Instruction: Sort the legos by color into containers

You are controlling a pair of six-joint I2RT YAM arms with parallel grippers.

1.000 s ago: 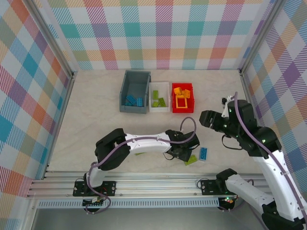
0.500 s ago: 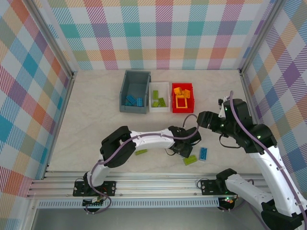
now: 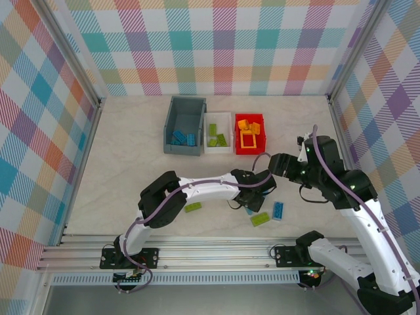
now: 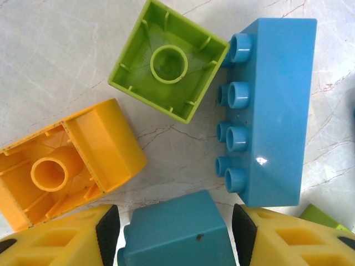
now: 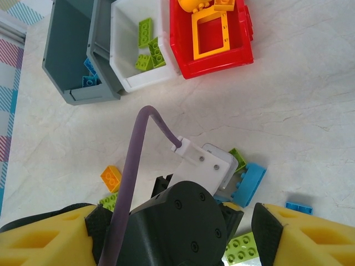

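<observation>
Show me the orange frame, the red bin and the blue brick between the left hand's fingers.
orange frame (image 5: 212, 52): right wrist view, its near bar.
red bin (image 5: 219, 65): right wrist view, its near outer wall.
blue brick (image 4: 175, 233): left wrist view, its top face.

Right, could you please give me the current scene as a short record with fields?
Bins: grey-blue plastic bin with blue bricks, white plastic bin with lime bricks, red plastic bin with orange pieces
Left gripper: shut on a small blue plastic brick
Right gripper: open, holding nothing
Loose on pale marbled tabletop: upturned lime green square brick, long blue brick on its side, upturned orange brick
Sorting: unfinished
</observation>
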